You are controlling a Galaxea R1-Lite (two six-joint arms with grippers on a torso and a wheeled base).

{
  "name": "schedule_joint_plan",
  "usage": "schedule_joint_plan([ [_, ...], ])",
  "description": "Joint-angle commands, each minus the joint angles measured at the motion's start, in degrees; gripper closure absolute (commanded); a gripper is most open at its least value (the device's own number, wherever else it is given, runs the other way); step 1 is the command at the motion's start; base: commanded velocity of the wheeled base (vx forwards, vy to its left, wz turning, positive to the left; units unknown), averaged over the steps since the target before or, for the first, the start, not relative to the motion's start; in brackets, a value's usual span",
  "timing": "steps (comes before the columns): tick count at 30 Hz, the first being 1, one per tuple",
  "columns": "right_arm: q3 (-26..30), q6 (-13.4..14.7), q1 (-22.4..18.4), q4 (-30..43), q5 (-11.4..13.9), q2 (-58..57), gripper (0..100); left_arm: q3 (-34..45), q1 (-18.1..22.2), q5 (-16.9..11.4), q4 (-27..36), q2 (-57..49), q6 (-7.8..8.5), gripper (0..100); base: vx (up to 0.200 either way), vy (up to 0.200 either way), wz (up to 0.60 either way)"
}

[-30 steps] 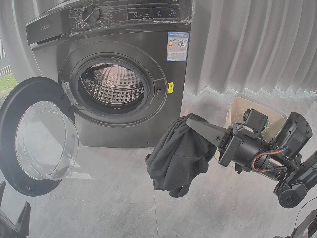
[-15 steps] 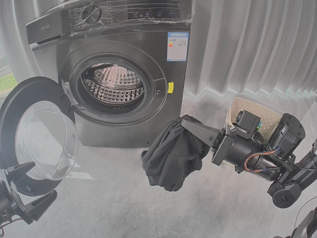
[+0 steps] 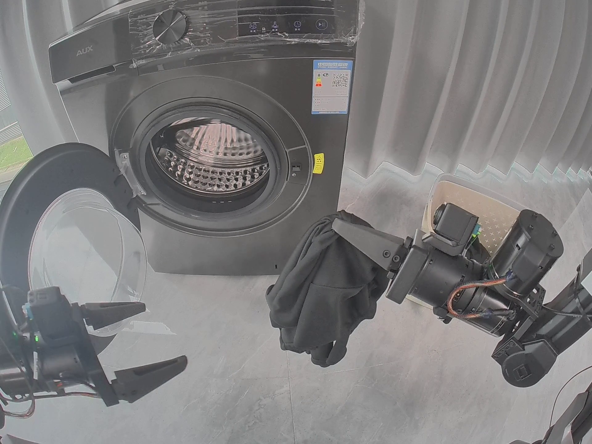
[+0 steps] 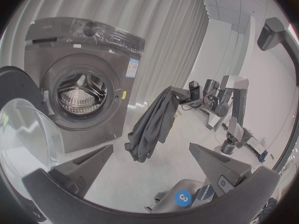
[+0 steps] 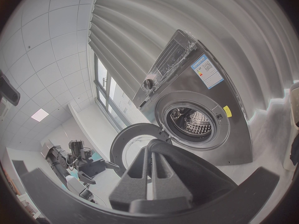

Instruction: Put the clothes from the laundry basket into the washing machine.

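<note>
my right gripper (image 3: 340, 224) is clamped on a dark garment (image 3: 320, 291), which hangs in the air between the washing machine (image 3: 209, 124) front and the laundry basket (image 3: 487, 214). drum open. my left gripper (image 3: 164, 334) has its jaws wide apart, low beside the open door (image 3: 55, 174).

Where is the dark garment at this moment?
In the head view, the dark garment hangs from the shut right gripper, right of centre, between the washing machine on its left and the laundry basket on its right.
</note>
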Motion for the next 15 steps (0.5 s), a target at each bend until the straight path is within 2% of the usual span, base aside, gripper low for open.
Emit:
schedule_joint_plan([
  [1, -1.13, 0.09, 0.21, -0.14, -0.04, 0.18, 100, 0.03, -3.54, 0.25, -4.56, 11.08, -1.18, 0, 0.000, 0.000, 0.00],
  [7, -0.96, 0.53, 0.30, -0.05, -0.04, 0.01, 100, 1.61, -8.64, 0.25, -8.51, 15.83, -3.20, 0, 0.000, 0.000, 0.00],
  [13, -0.78, 0.89, 0.56, 0.12, -0.04, 0.01, 100, 0.90, -9.52, -0.37, -14.49, 21.10, -4.08, 0, 0.000, 0.000, 0.00],
  [14, -0.87, 0.89, 0.56, 0.12, -0.04, 0.01, 100, 0.82, -9.52, -0.45, -15.46, 21.80, -4.87, 0, 0.000, 0.000, 0.00],
  [15, -0.87, 0.89, 0.65, 0.04, -0.04, 0.10, 100, 0.55, -9.61, -0.45, -16.86, 23.21, -6.63, 0, 0.000, 0.000, 0.00],
])
